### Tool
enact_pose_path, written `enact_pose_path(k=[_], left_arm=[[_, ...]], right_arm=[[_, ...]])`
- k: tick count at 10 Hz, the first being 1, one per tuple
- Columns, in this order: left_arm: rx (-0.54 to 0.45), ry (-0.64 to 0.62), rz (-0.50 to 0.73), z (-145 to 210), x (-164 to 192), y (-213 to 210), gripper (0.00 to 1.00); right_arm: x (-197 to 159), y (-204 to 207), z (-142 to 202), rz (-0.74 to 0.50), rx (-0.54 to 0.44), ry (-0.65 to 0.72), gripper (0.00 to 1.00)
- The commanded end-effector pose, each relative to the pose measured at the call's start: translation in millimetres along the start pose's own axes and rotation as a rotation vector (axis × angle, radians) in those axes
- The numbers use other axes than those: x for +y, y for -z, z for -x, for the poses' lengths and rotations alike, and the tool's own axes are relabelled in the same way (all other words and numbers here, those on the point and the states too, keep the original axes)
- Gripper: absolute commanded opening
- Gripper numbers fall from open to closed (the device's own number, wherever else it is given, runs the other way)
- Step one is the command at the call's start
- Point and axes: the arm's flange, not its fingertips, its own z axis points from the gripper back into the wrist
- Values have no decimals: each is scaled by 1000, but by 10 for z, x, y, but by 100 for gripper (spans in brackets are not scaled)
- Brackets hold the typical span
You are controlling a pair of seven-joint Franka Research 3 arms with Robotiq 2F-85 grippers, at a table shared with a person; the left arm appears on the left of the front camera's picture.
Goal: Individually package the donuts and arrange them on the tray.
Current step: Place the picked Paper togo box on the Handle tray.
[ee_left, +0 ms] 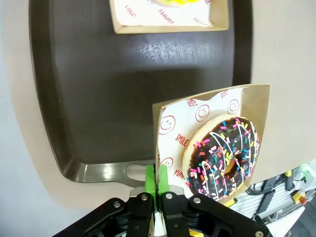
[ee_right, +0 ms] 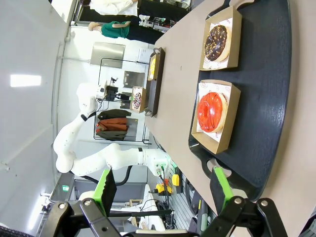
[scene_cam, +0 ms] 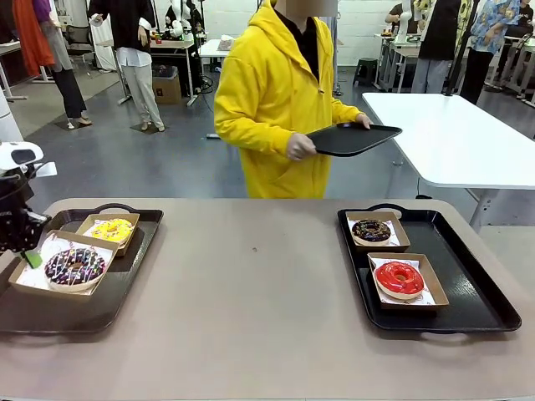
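**Currently: sprinkled donut's box gripped at the left tray**

On the robot's left, the black two-finger left gripper [ee_left: 157, 185] is seen pinched shut, its green pads clamped on the edge of a brown cardboard box lined with white smile-printed paper [ee_left: 178, 126]. Inside that box lies a dark chocolate-iced ring donut with coloured sprinkles and white drizzle [ee_left: 223, 155]. The box is held tilted over the near edge of a dark rectangular plastic tray [ee_left: 98, 98], partly overhanging its rim. Farther along the same tray, a second cardboard box holding a yellow-iced ring donut [scene_cam: 111, 229] is set flat.

On the robot's right, a second dark tray [scene_cam: 468, 284] carries two more cardboard boxes, one behind the other: a dark chocolate donut with sprinkles [scene_cam: 371, 230] at the far end and a glossy red-iced ring donut [scene_cam: 399, 277] nearer. The right gripper [ee_right: 160, 185] is held off to the side of this tray with its green-padded fingers spread wide and nothing between them.

Across the beige table [scene_cam: 251, 284], a person in a yellow hooded top [scene_cam: 267, 100] is seen holding a third black tray [scene_cam: 351, 138] in both hands.
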Motion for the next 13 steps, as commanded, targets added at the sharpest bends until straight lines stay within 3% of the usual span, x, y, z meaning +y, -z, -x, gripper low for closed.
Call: enact_pose_path(k=[1,6,11,12,13], left_arm=[[-9,6,-31,5,171,127,1],[21,-34,-75,-186,195,411,1],[8,-45,-117,-251,142,439,1],[16,-40,-122,-257,146,437,11],[17,-36,-122,-253,144,436,57]], right_arm=[[9,-3,6,-3,0,5,100],[9,-3,6,-3,0,5,100],[9,-3,6,-3,0,5,100],[9,-3,6,-3,0,5,100],[9,-3,6,-3,0,5,100]])
